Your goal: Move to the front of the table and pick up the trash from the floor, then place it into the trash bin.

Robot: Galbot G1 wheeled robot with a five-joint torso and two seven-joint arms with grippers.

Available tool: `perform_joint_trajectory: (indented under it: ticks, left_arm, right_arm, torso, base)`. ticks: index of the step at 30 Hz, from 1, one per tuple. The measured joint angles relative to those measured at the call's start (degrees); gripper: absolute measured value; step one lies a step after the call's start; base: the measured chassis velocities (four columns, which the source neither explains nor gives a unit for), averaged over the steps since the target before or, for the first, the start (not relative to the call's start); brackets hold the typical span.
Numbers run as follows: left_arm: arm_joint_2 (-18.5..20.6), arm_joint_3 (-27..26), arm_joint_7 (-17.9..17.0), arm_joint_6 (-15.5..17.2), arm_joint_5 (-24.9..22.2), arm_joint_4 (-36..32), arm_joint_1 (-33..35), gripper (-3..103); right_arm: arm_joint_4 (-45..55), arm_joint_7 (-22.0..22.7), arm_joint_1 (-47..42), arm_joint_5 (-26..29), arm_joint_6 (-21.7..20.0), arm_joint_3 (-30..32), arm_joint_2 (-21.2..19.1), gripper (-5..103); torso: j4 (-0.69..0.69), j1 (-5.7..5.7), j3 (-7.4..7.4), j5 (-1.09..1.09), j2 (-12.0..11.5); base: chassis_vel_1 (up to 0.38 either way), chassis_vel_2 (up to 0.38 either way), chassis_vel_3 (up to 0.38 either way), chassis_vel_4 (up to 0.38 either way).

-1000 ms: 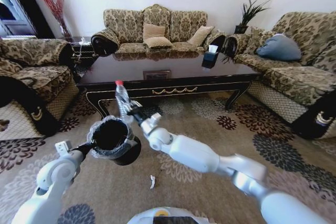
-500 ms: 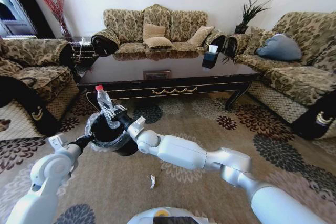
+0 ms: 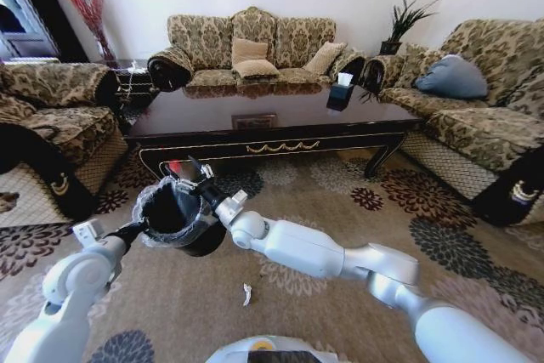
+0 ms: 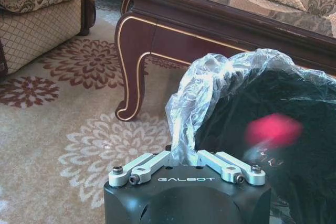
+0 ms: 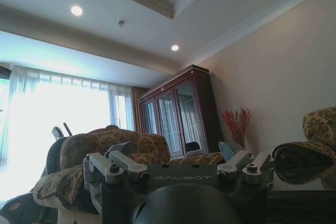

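Note:
My left gripper is shut on the rim of the trash bin, a black bucket with a clear liner, and holds it up off the carpet. My right gripper hovers at the bin's far rim, open with nothing between its fingers. The bottle's red cap shows at the bin's mouth, and in the left wrist view it is a red blur inside the bin. A tiny white scrap lies on the carpet close in front of me. The dark wood table stands just beyond.
Patterned sofas ring the table on the left, back and right. A dark tissue box sits on the table top. Open floral carpet spreads in front of the table and to my right.
My right gripper carried the bottle left over the bin, then opened. The bottle has dropped into the bin. The left arm kept hold of the bin.

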Motion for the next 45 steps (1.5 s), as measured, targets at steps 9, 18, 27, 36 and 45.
perform_joint_trajectory:
  ticks: [9,18,27,36,45]
  left_arm:
    - [0.5,-3.5,-0.4,0.0,0.3,0.0,1.6,3]
    - [4.0,-11.4,-0.8,0.1,-2.0,3.5,2.0,3]
    - [2.6,-12.3,-0.7,0.1,-2.1,2.2,2.6,3]
    - [1.7,-13.1,-0.5,0.0,-1.4,1.0,4.0,3]
    - [1.1,-12.6,-0.4,-0.2,-1.0,0.7,4.2,3]
  right_arm:
    - [1.6,1.1,-6.0,2.8,-4.4,6.3,-5.4,100]
    - [-0.8,0.2,-14.6,2.2,-15.0,12.3,-17.1,100]
    - [-11.9,-30.0,-15.6,-12.7,-10.9,10.4,-19.2,100]
    - [-22.0,-52.9,-18.0,-28.8,-2.8,10.3,-15.1,100]
    - [-27.5,-62.5,-19.1,-48.5,4.0,15.5,-6.6,100]
  torso:
    - [0.02,0.0,0.0,0.01,0.0]
    - [-0.01,0.0,0.0,0.02,0.0]
    - [0.02,0.0,0.0,0.01,0.0]
    - [0.01,0.0,0.0,0.0,0.0]
    - [0.04,0.0,0.0,-0.01,0.0]
  base:
    - [0.0,0.0,0.0,0.0]
    - [0.0,0.0,0.0,0.0]
    - [0.0,0.0,0.0,0.0]
    - [0.0,0.0,0.0,0.0]
    - [0.0,0.0,0.0,0.0]
